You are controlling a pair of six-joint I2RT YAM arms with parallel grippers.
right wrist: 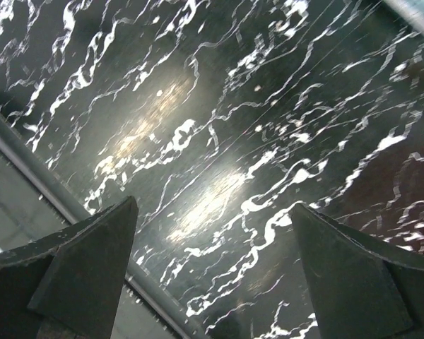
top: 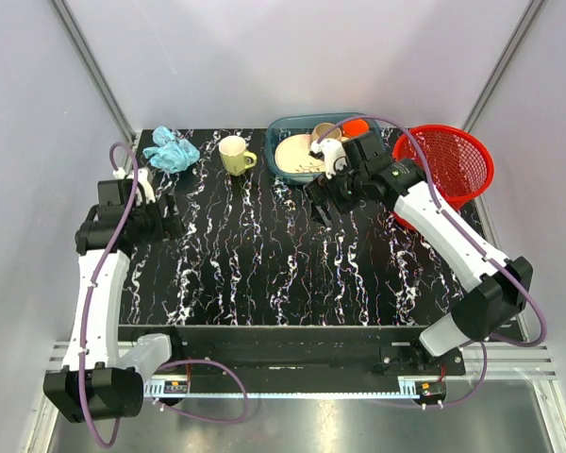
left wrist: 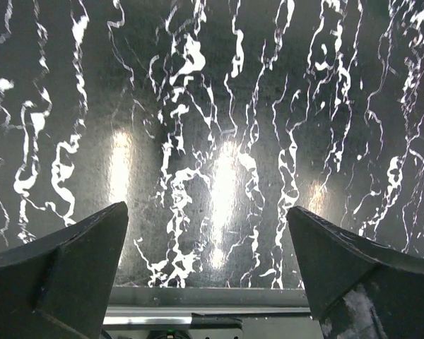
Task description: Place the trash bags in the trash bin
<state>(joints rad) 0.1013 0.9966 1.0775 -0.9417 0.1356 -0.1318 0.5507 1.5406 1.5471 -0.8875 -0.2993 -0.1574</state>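
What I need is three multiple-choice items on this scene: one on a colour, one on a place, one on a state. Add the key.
1. What colour is the trash bin?
A. teal
B. red
C. yellow

2. Where does the trash bag lie?
A. at the far left of the table, left of the mug
B. in the trash bin
C. off the table's near edge

3. How do the left claw and right claw stand?
A. both shut on the bag
B. one open, one shut
C. both open, empty

Key:
1 B, the mesh basket is red.
2 A, the crumpled blue bag sits on the table beside the yellow mug.
3 C, each wrist view shows spread fingers with only table between them.
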